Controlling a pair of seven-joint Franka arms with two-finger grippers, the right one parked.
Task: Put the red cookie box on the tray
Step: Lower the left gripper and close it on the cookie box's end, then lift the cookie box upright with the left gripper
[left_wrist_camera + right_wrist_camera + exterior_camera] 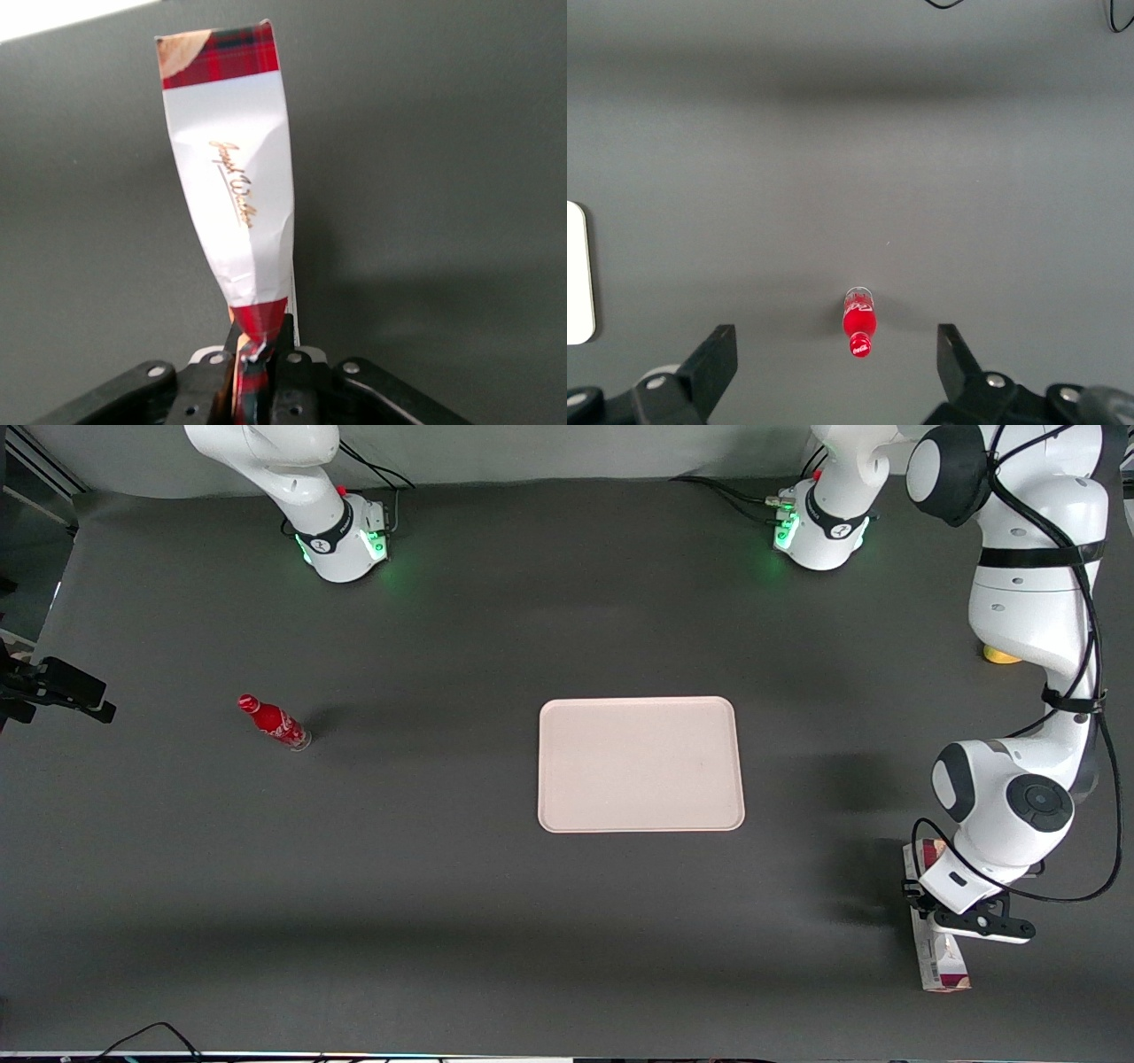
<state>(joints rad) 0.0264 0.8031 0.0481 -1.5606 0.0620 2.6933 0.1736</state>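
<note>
The red cookie box lies lengthwise near the table's front edge at the working arm's end, nearer the front camera than the tray. My left gripper is over the box's middle and covers part of it. In the left wrist view the gripper is shut on the red cookie box. The cardboard is squeezed narrow between the fingers, and its white panel with gold script and its red tartan end stretch away from them. Whether the box is off the table I cannot tell. Nothing lies on the tray.
A small red soda bottle stands toward the parked arm's end of the table, also in the right wrist view. A yellow object peeks out beside the working arm. A strip of the tray's edge shows in the right wrist view.
</note>
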